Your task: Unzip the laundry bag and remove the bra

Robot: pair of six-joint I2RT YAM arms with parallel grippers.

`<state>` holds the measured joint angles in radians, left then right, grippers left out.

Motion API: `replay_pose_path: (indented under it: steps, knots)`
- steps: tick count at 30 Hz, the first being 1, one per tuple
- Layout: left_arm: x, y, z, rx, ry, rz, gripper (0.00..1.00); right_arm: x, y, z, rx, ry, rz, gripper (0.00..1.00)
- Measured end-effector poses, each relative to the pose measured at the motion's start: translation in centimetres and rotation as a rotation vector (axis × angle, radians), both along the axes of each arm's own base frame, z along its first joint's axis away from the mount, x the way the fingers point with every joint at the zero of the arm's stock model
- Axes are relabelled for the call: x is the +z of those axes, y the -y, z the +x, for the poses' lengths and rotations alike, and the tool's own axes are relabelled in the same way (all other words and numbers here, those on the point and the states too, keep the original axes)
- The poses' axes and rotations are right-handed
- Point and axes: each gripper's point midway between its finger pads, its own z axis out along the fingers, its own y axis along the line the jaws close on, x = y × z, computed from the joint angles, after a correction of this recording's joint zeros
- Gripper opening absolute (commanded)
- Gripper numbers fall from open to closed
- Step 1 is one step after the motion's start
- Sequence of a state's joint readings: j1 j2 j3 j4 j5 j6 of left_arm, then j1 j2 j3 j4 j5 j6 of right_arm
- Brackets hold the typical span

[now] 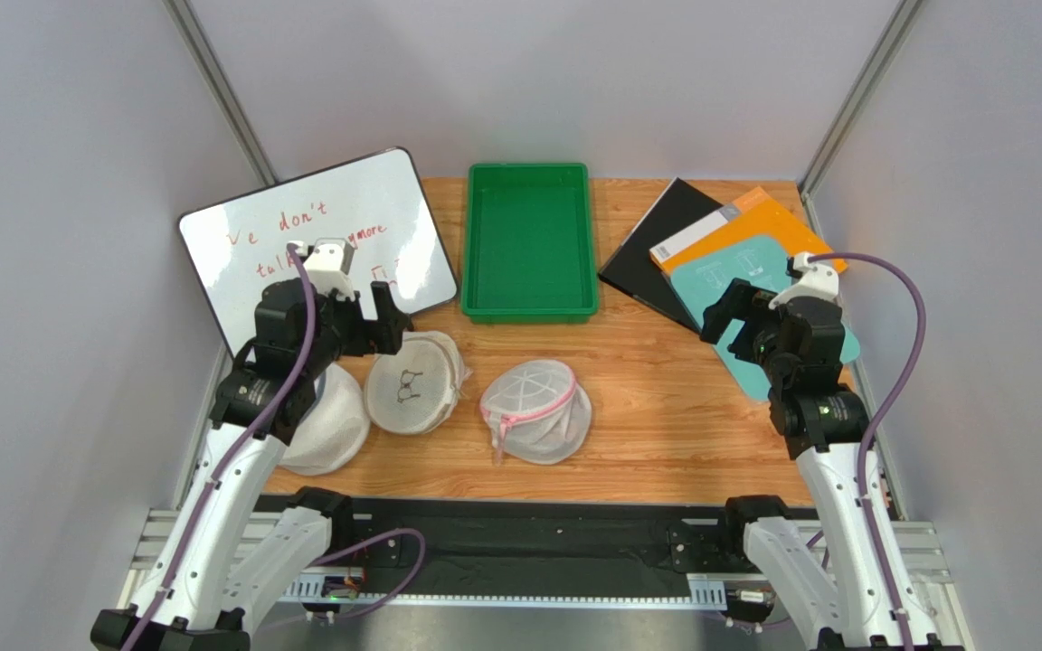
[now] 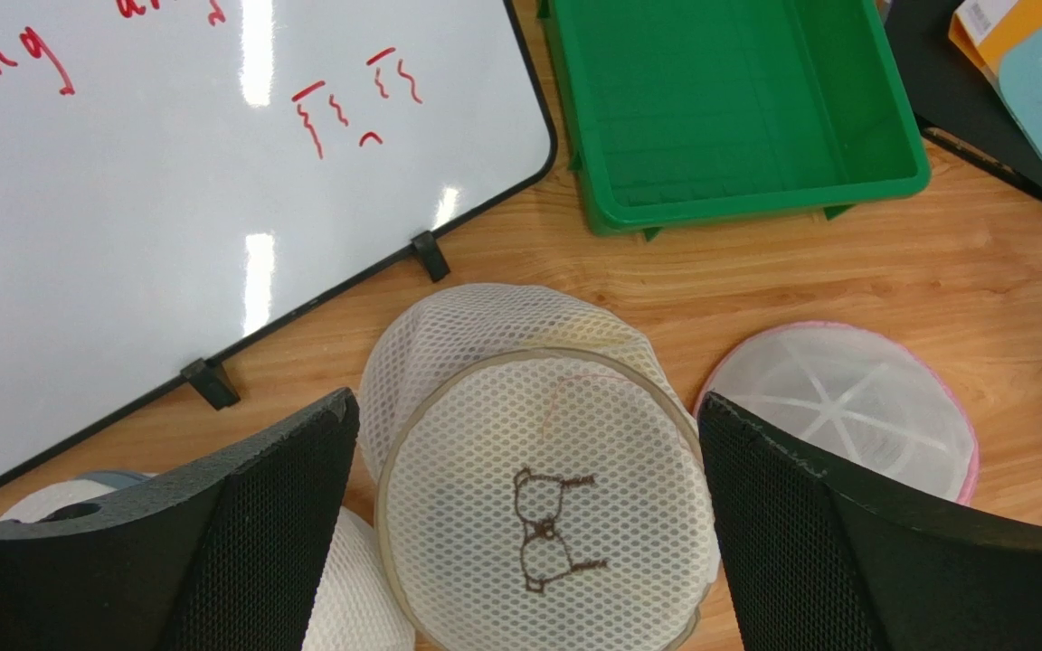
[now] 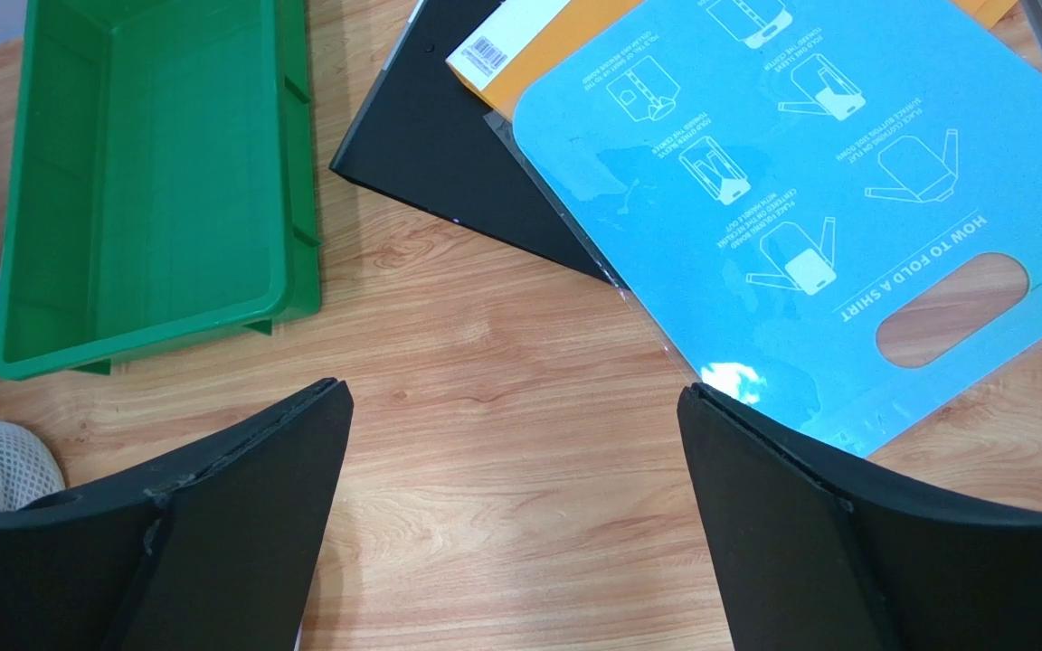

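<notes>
The laundry bag (image 1: 536,407), a round white mesh dome with pink trim and ribs, lies on the wooden table near the front centre. It also shows at the right of the left wrist view (image 2: 846,407). The bra is hidden; I cannot see it through the mesh. My left gripper (image 1: 374,330) is open and empty, held above a plain white mesh bag, left of the laundry bag; its jaws stand wide apart (image 2: 527,407). My right gripper (image 1: 737,323) is open and empty over bare wood (image 3: 513,393), well right of the laundry bag.
A plain white mesh bag with a stitched bra outline (image 2: 540,516) lies under the left gripper, another (image 1: 323,421) to its left. A whiteboard (image 1: 309,238) is at back left, a green tray (image 1: 529,242) at back centre, and a blue folding sheet (image 3: 812,204) with folders at right.
</notes>
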<state>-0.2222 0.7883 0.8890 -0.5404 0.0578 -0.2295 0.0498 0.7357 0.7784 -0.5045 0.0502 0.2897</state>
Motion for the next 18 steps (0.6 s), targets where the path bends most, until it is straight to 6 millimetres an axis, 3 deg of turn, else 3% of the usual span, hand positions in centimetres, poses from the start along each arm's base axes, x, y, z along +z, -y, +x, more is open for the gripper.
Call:
replay_pose_path:
  steps: [12, 15, 18]
  knots:
    - [0.4, -0.6, -0.1, 0.024, 0.022, 0.018, 0.93, -0.4, -0.7, 0.1, 0.036, -0.016, 0.016, 0.94]
    - [0.0, 0.1, -0.1, -0.006, 0.012, 0.034, 0.93, -1.4, -2.1, 0.3, 0.088, -0.055, 0.033, 0.93]
    - [-0.8, 1.5, -0.4, -0.054, -0.012, 0.059, 0.93, -2.9, -5.9, 0.0, 0.206, -0.108, 0.048, 0.93]
